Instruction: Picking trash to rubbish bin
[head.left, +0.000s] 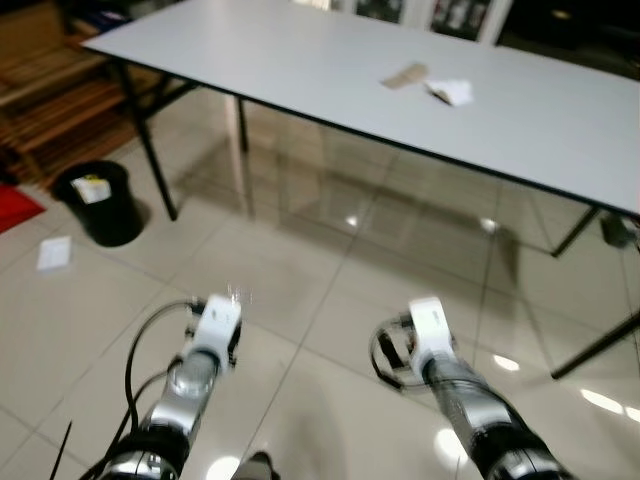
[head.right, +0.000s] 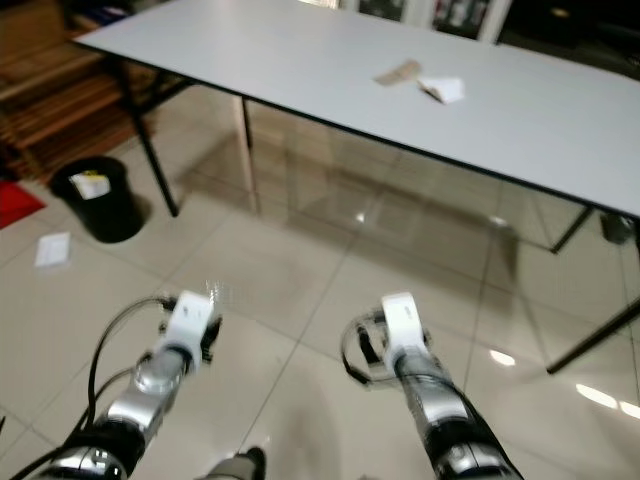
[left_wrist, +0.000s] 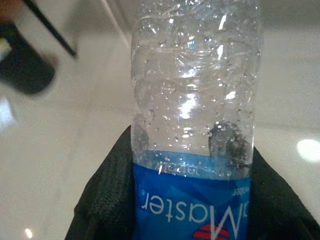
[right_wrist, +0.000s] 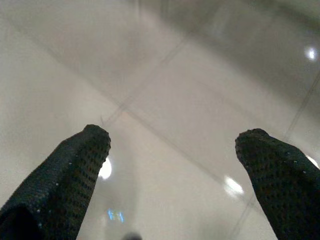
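Observation:
A clear plastic water bottle (left_wrist: 195, 75) with a blue label stands between the black fingers (left_wrist: 112, 195) of my left gripper (left_wrist: 192, 165), which is shut on it. In the eye views its clear bottom end pokes out ahead of the left wrist, low over the tiled floor. A black rubbish bin (head.left: 98, 203) with some trash inside stands on the floor ahead to the left, beside a table leg. My right gripper (right_wrist: 176, 136) is open over bare tiles with nothing between its fingers. Brown paper (head.left: 404, 76) and a crumpled white piece (head.left: 450, 92) lie on the table.
A long white table (head.left: 300, 60) on black legs spans the view ahead. A white sheet (head.left: 54, 253) lies on the floor near the bin. Wooden slats (head.left: 40, 90) and a red mat (head.left: 15, 208) are at the far left. Glossy tiles stretch between me and the bin.

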